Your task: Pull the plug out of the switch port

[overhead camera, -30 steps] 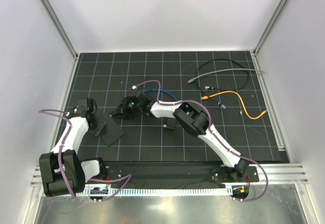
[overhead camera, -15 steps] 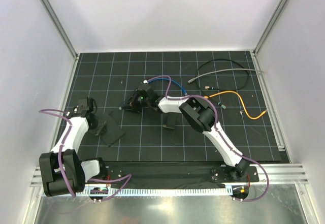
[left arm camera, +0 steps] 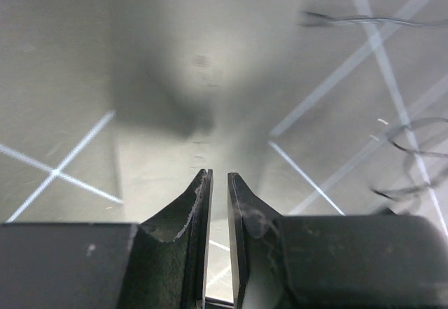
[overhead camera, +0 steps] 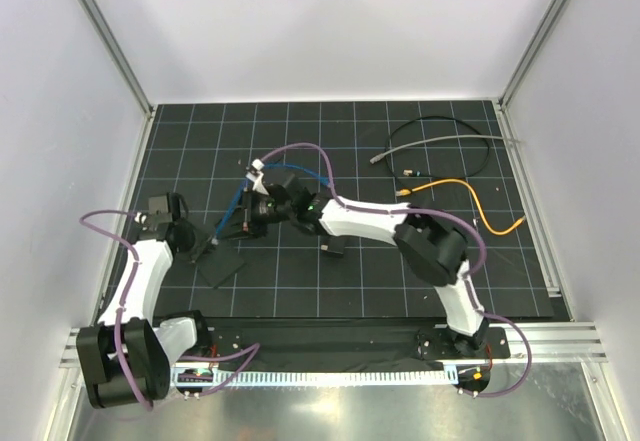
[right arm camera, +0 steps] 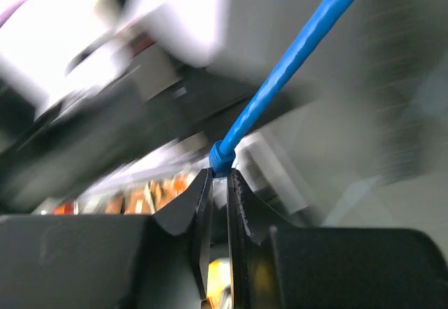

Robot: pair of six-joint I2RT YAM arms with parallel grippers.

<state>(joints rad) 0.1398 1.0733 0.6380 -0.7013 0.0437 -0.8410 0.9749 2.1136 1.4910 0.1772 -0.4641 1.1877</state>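
My right pincer (right arm camera: pixel 218 176) is clenched on the plug (right arm camera: pixel 222 159). The switch (overhead camera: pixel 224 266) lies to its left, under my closed left pincer (left arm camera: pixel 218 177), so I'd pull rightward.

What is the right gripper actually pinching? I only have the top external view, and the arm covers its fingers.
Observer: The right wrist view shows the right gripper shut on the blue-booted plug. The round blue cable runs up and away from it.
Operator: And the left gripper's fingers?
Observer: In the left wrist view, the left gripper has its fingers almost together. There is only a thin slit between them, with nothing in it.
Operator: What's under them?
Observer: The plain top face of the flat matte-black rectangular switch. No sockets show in that view.
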